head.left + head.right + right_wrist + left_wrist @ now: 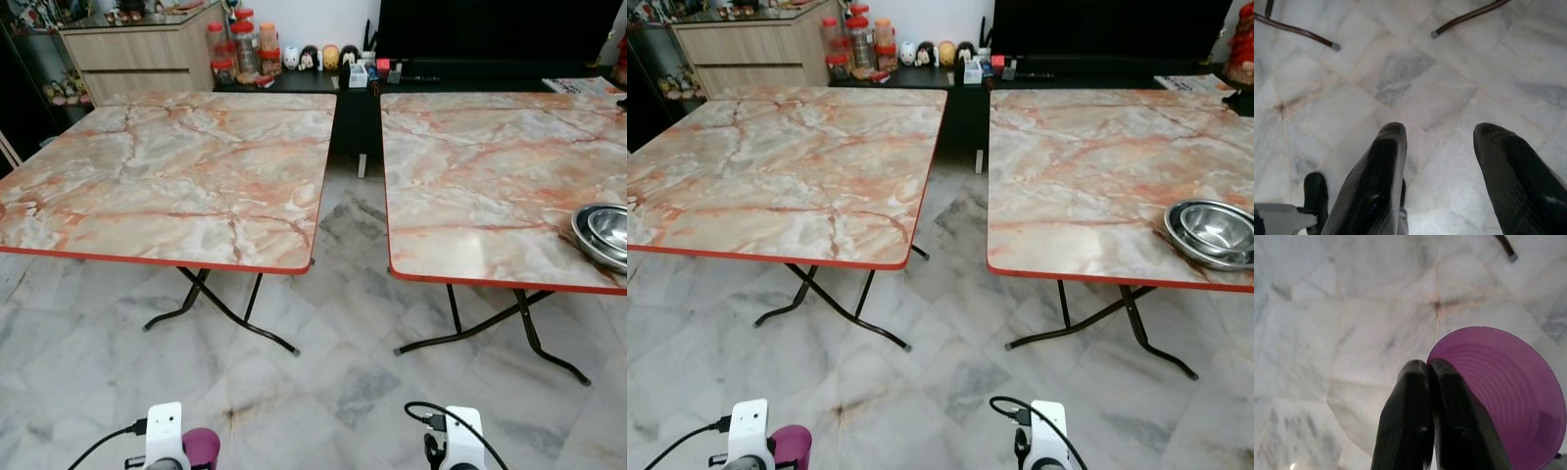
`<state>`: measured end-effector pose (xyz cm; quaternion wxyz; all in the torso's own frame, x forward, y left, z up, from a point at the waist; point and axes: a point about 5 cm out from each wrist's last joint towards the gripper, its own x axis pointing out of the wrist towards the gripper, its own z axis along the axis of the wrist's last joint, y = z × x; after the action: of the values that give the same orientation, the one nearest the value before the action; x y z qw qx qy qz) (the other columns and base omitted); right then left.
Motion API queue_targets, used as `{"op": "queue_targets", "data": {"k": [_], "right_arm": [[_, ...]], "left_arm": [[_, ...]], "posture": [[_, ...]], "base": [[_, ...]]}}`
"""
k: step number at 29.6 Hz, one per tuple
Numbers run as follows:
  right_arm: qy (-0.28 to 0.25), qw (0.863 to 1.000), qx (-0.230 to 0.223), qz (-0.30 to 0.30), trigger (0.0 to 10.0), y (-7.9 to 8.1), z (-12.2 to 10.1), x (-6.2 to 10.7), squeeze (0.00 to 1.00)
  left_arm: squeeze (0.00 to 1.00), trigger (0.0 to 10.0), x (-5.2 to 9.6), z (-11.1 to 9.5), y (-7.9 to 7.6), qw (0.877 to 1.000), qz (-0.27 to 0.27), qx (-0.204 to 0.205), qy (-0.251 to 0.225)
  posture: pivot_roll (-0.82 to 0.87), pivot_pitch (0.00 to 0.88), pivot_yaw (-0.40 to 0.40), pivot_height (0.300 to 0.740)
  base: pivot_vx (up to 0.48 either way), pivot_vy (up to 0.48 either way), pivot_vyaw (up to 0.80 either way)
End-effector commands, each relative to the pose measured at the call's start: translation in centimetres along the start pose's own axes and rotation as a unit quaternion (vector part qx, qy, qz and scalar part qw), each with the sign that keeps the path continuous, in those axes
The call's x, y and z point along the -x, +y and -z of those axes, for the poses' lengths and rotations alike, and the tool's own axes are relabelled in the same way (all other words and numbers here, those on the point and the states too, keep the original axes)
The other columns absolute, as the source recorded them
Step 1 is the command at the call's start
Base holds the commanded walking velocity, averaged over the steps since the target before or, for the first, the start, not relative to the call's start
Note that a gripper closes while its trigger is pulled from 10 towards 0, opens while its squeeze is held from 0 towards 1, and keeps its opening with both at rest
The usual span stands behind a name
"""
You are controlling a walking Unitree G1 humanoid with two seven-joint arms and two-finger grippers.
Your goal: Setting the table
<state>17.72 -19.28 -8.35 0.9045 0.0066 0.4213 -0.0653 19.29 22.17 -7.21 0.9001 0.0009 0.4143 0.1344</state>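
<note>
— Purple cup (1503,396): where is it?
— Pinched at its rim by the left gripper (1427,367), carried low toward the tables.
— And the right gripper (1440,132)?
— Fingers spread, empty. Steel bowls (1213,233) sit at the right table's (1087,166) right edge.

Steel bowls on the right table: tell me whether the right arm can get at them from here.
Probably not yet. The steel bowls sit on the right table, well ahead, while the right gripper hangs low over the floor, jaws open. Nothing blocks the way.
</note>
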Motion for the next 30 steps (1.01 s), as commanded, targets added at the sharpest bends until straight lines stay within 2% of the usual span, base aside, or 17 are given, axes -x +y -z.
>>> {"op": "queue_targets", "data": {"k": [1,18,25,30], "right_arm": [[0.002,1.0,0.001,0.001,10.0,-0.08,0.01,0.0,0.0],[0.001,1.0,0.004,-0.002,10.0,0.08,-0.06,-0.03,0.0],[0.003,1.0,0.003,-0.004,10.0,0.18,-0.03,-0.03,0.0],[0.003,1.0,0.001,-0.003,10.0,0.16,-0.01,-0.03,0.0]], "left_arm": [[0.0,10.0,-0.08,-0.38,0.05,1.0,-0.002,0.001,-0.005],[0.0,10.0,-0.04,-0.17,-0.04,1.0,-0.003,0.005,-0.002],[0.0,10.0,-0.02,-0.12,-0.18,1.0,0.003,-0.001,-0.001],[0.0,10.0,-0.04,-0.23,-0.24,1.0,0.001,-0.008,-0.003]], "posture": [[-0.07,0.0,0.022,0.74],[-0.06,0.0,0.012,0.74],[-0.06,0.0,0.012,0.74],[-0.06,0.0,0.015,0.74]], "base": [[0.36,0.0,0.0],[0.357,0.0,0.0],[0.0,0.0,0.0],[0.0,-0.375,0.0]]}}
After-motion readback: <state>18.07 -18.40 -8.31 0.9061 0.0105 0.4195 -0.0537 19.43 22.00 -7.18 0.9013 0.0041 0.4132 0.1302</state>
